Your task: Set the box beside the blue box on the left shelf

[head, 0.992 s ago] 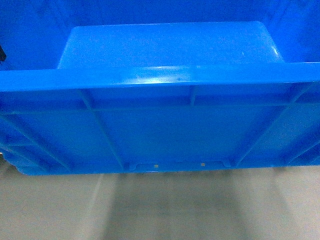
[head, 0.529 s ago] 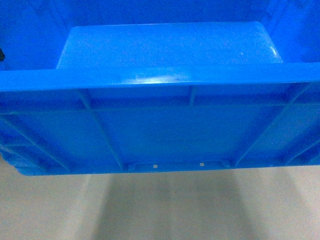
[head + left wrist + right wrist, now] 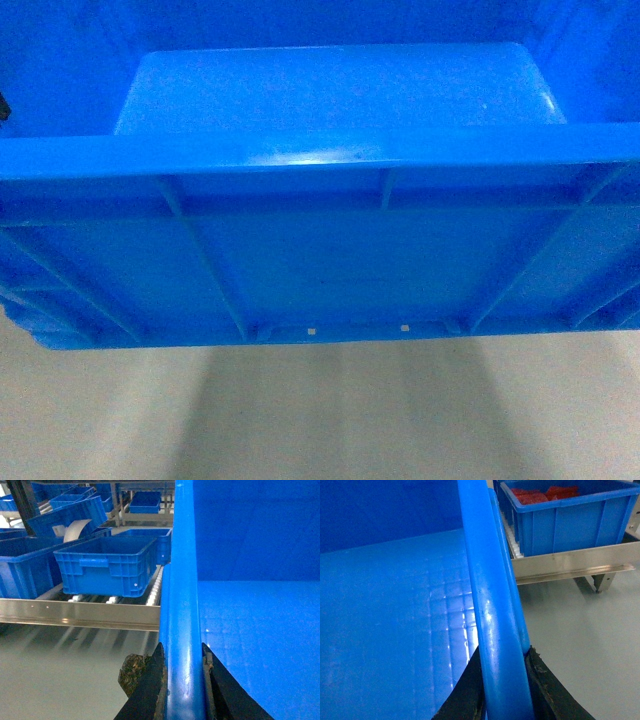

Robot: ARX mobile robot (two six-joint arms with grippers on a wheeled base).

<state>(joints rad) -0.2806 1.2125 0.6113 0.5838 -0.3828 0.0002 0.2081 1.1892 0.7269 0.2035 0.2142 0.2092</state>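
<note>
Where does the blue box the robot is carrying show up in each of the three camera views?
Head: the box fills the upper two thirds.
Left wrist: its rim runs up the middle, floor at left, left gripper clamped on it.
Right wrist: rim up the middle, floor at right, right gripper clamped on it.
Shared landmark: the thick rim.

Head above, wrists rim-level (shared box (image 3: 330, 250))

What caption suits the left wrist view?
Left hand shut on the box rim, blue box on left shelf ahead.
</note>
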